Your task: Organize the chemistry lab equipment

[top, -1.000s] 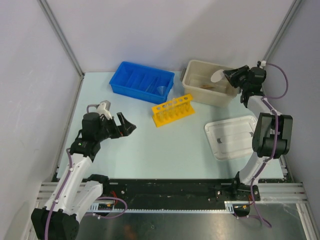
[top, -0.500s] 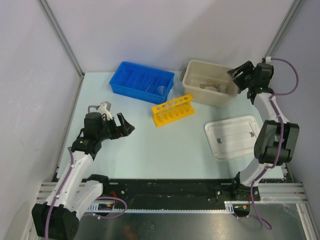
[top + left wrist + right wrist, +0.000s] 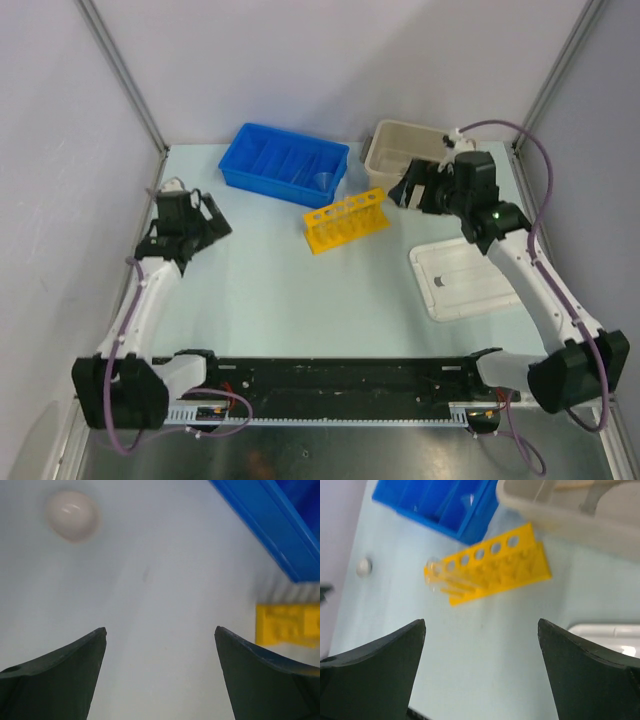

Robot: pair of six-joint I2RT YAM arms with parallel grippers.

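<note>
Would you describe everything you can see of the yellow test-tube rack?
The yellow test-tube rack looks like plastic, with round holes along its top. It stands slanted on the table, in front of the blue bin and the beige tub; nothing grips it. Something clear seems to lie at its end farther from the tub.

Blue divided bin (image 3: 266, 183) at the counter's (image 3: 300, 290) far side; beige tub (image 3: 381, 152) to its right; white lid (image 3: 465, 275) lying nearer, apart.
</note>
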